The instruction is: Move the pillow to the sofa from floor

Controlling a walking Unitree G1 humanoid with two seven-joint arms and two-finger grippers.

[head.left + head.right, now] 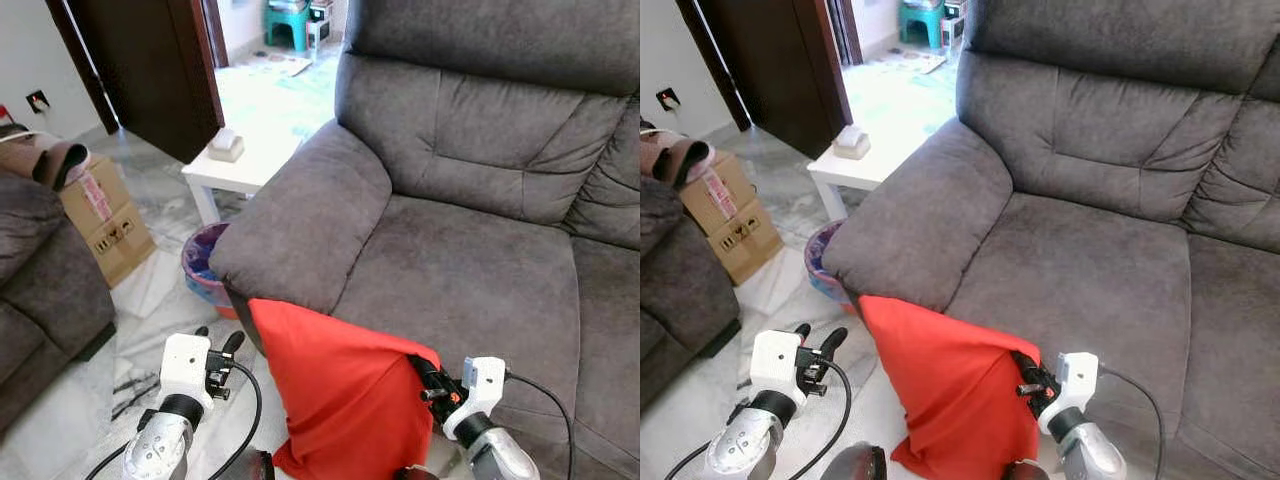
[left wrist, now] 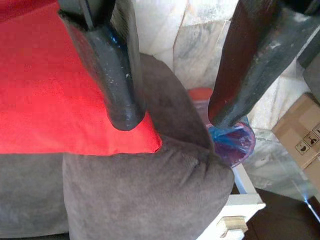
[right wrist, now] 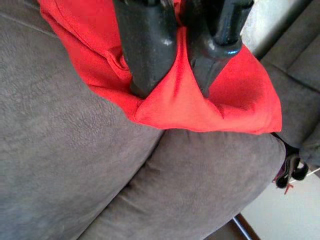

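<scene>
Right end effector (image 3: 177, 82) pinches the red pillow (image 1: 345, 395) against the sofa (image 1: 470, 270); left end effector (image 2: 175, 110) gapes.

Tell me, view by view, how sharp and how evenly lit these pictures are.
Left eye view: sharp; daylight washes out the floor past the white side table. Right wrist view: red pillow crisp, fingers soft and dark. Left wrist view: fingers softly blurred, sofa armrest clear.

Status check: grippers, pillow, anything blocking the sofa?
Right gripper shut on red pillow corner. Left gripper open, free. Pillow against sofa front, under armrest.
</scene>
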